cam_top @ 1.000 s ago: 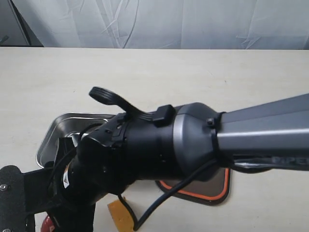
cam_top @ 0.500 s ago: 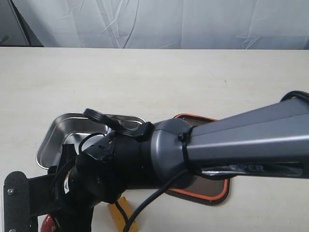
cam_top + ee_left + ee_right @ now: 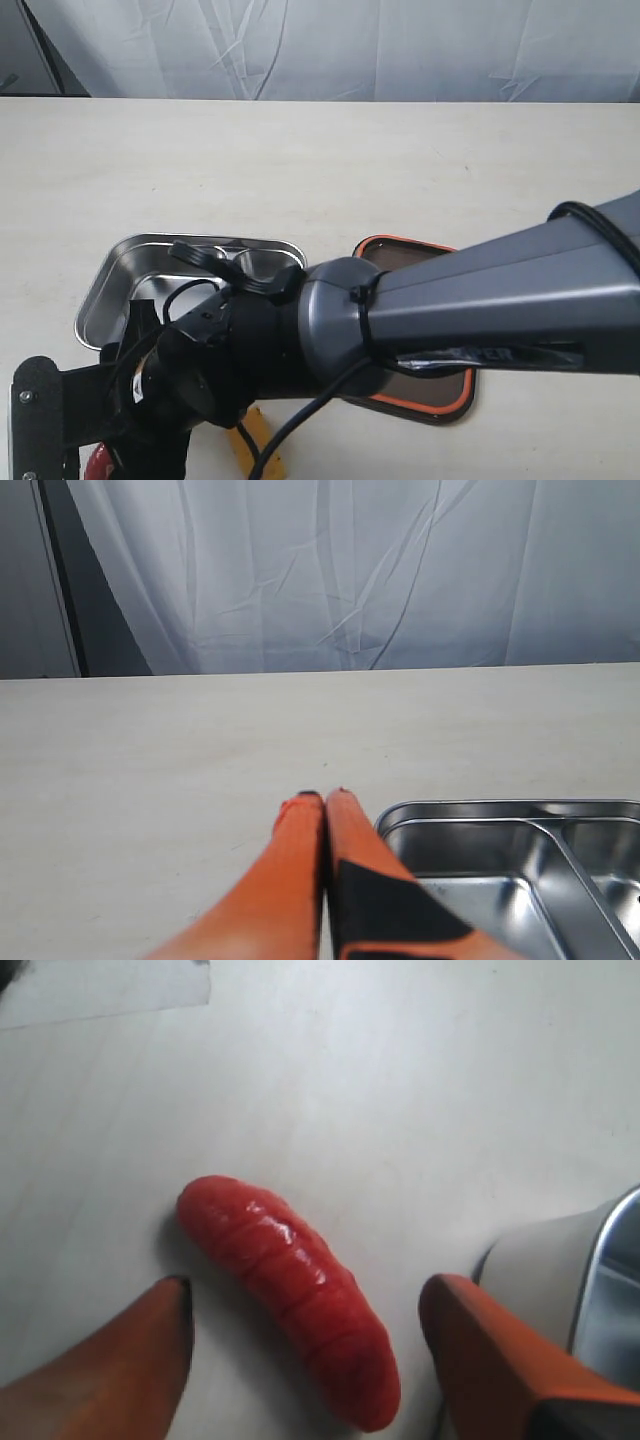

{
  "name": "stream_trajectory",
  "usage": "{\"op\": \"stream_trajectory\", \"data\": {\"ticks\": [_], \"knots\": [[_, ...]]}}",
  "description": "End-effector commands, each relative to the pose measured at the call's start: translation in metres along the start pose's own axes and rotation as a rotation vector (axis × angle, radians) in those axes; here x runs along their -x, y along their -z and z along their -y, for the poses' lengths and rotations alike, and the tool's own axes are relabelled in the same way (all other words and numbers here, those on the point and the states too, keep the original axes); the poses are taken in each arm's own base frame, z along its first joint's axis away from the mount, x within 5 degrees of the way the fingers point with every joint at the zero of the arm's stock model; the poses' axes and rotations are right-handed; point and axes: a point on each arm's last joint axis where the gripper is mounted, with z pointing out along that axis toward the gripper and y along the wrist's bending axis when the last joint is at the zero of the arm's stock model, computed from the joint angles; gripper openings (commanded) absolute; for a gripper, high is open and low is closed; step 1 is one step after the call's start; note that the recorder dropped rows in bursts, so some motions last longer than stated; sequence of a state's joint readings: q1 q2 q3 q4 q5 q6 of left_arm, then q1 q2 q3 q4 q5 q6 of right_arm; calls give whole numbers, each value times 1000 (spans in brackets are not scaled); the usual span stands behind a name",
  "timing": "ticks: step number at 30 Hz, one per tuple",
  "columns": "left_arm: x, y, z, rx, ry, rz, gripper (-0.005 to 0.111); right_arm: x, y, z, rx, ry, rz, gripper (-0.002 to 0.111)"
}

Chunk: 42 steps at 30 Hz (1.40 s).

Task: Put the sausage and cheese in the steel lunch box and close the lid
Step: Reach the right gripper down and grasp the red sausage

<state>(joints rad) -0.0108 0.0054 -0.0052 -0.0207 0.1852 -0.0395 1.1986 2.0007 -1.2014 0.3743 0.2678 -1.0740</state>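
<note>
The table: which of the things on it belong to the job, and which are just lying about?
Part of the job:
- sausage
- cheese, mostly hidden behind the arm
- steel lunch box
- lid, lying beside the box

Not part of it:
- nothing loose can be seen; only the table itself and the white curtain behind it

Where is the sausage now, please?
In the right wrist view, the sausage lies on the table between the open right gripper's fingers, near the lunch box.
</note>
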Motion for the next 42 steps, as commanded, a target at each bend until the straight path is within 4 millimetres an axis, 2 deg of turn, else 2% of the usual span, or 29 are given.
{"op": "stream_trajectory", "data": {"ticks": [1,11,19,27,30,35,36,38,42], "knots": [[-1,0,0,0,1,4,0,1,0,2,-16,2,10,65],[-1,0,0,0,1,4,0,-8,-20,-4,20,-3,-30,65],[-1,0,0,0,1,4,0,-3,-27,1,22,-2,-25,65],[-1,0,0,0,1,4,0,-7,-34,-4,71,3,-58,64],[-1,0,0,0,1,4,0,-8,-34,-6,101,3,-73,52],[-1,0,0,0,1,4,0,-7,-31,-8,132,4,-85,21],[-1,0,0,0,1,4,0,-6,-28,-7,128,5,-80,9],[-1,0,0,0,1,4,0,-2,-21,-5,131,9,-74,-1],[-1,0,0,0,1,4,0,6,1,-4,161,-4,-70,-1]]}}
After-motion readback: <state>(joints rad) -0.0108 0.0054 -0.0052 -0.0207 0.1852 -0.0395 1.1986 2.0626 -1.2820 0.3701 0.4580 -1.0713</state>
